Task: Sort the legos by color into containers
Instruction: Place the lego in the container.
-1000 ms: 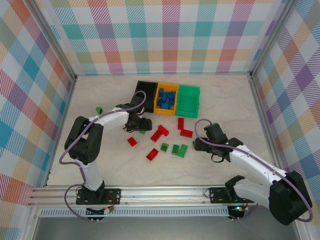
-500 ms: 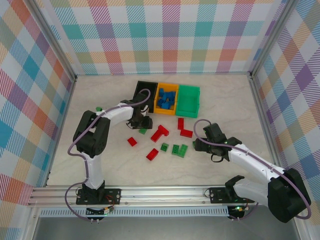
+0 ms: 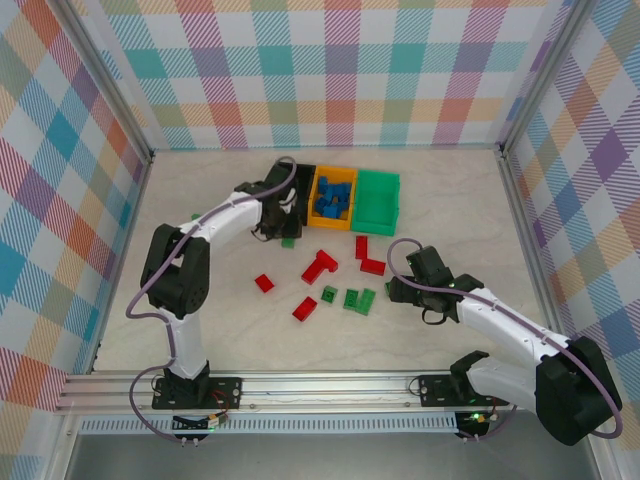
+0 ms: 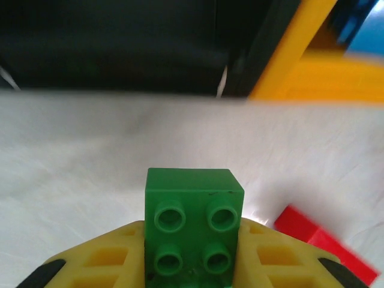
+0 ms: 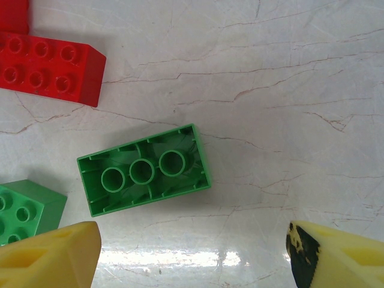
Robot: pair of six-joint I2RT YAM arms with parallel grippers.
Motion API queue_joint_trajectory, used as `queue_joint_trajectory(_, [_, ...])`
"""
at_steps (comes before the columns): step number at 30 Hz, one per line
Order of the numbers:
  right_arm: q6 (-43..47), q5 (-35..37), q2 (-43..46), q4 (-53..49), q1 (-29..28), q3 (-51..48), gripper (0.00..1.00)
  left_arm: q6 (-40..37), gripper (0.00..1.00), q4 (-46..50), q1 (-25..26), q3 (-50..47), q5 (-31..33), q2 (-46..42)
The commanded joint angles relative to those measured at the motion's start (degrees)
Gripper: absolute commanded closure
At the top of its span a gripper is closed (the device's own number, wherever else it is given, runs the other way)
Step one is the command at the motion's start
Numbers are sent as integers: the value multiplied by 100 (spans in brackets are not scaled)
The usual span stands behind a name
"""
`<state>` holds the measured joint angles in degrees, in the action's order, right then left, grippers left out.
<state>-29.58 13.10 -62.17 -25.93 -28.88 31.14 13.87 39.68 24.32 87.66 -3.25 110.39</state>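
The left arm stretches forward and to the right over the worktop [image 3: 450, 200], its elbow raised, and its left end effector [image 3: 281, 222] sits just in front of the black bin [image 3: 290, 171]. The left end effector [image 4: 193, 255] is clamped on a small green brick [image 4: 193, 231], which sits between the yellow fingers [image 4: 102, 258] with its four studs facing the wrist camera; from above the same small green brick [image 3: 288, 241] shows at the tip of the arm, near the front wall of the black bin. The right arm lies low, bent at the elbow, with the right end effector [image 3: 398, 290] pointing left, just beside a pair of green bricks [image 3: 360, 298]. The right end effector [image 5: 192, 258] has its jaws spread wide and grips nothing; an upturned green brick [image 5: 144, 169] lies on the worktop ahead of it, hollow side up with three round tubes showing, apart from both fingers. A red brick [image 5: 51, 66] lies beyond it. The orange bin [image 3: 334, 171] holds blue bricks [image 3: 332, 200]; the green bin [image 3: 378, 205] adjoins its right side
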Motion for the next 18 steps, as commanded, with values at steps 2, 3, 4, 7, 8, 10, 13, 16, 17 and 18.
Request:
queue_joint_trajectory(2, [-99,146,129,36,-38,38,19,-68,69,452,-233,1053,511,160])
queue_joint_trajectory(3, [-104,164,156,29,-38,27,19,-90,67,482,-281,1282,536,287])
queue_joint_trajectory(4, [-120,179,182,24,-38,20,19,-119,61,512,-323,1527,520,421])
queue_joint_trajectory(7, [-135,201,262,11,-41,-9,18,-200,20,717,-392,2260,528,857])
queue_joint_trajectory(8, [-131,201,275,15,-49,-7,18,-213,16,807,-401,2462,539,977])
queue_joint_trajectory(10, [-135,208,310,12,-44,-22,18,-186,5,901,-401,2718,531,1095])
queue_joint_trajectory(13, [-139,219,316,18,-45,-31,18,63,0,526,-401,2273,419,845])
queue_joint_trajectory(16, [-129,219,293,26,-41,-27,18,464,0,-224,-401,1226,295,289])
queue_joint_trajectory(17, [-135,219,285,23,-46,-20,18,573,0,-507,-417,887,115,103])
queue_joint_trajectory(18, [-135,211,280,24,-47,-22,18,661,0,-823,-427,512,-234,-96])
